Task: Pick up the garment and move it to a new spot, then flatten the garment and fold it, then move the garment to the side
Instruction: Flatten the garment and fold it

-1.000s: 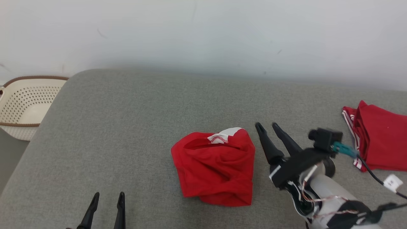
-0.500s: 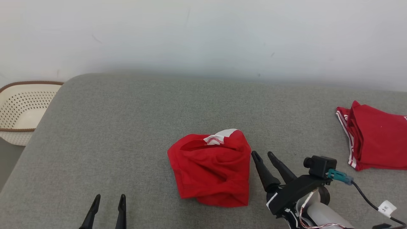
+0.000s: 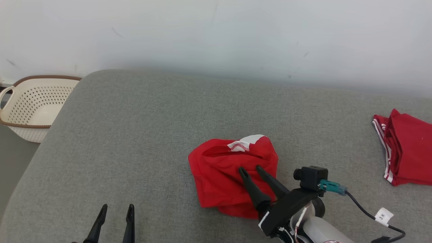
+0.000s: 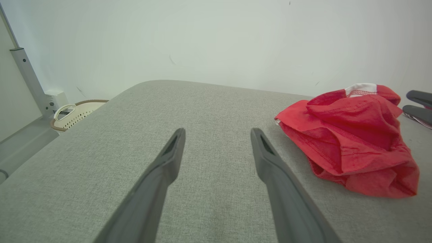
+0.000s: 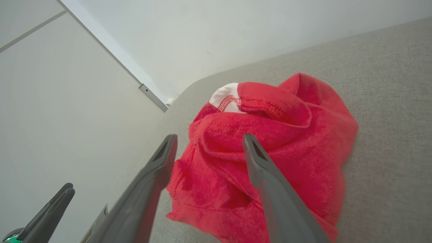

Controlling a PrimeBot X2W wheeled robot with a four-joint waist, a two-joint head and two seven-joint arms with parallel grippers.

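The garment point(image 3: 233, 179), a red piece with a white band stitched in red at its far edge, lies crumpled in a loose heap on the grey fabric-covered worktop point(image 3: 141, 135), a little right of the middle and toward our near side. It is neither flat nor folded. The heap is about as wide as it is deep, so we can read no clear long axis from it, only an open fold along the far side under the white band. Our right hand point(image 3: 250, 168) is directly over it: the two dark fingers are spread apart with nothing between them, pointing away from us and slightly to the left across the near right part of the heap. In the right wrist view one finger point(image 5: 260, 162) lies against the red folds while the other sits off the cloth's edge, though we cannot tell whether either one actually touches the cloth. Our left hand point(image 3: 117, 206) is also spread and empty, low at the near edge and well apart from the garment, which lies ahead of it and to its right. So the right arm is plainly the nearer one. A crumpled heap under an open hand would fit a grasp about to close, not a release at a new spot. Further out, another red garment point(image 3: 408, 158) lies folded at the far right, and a perforated cream basket point(image 3: 33, 104) stands off the left end.
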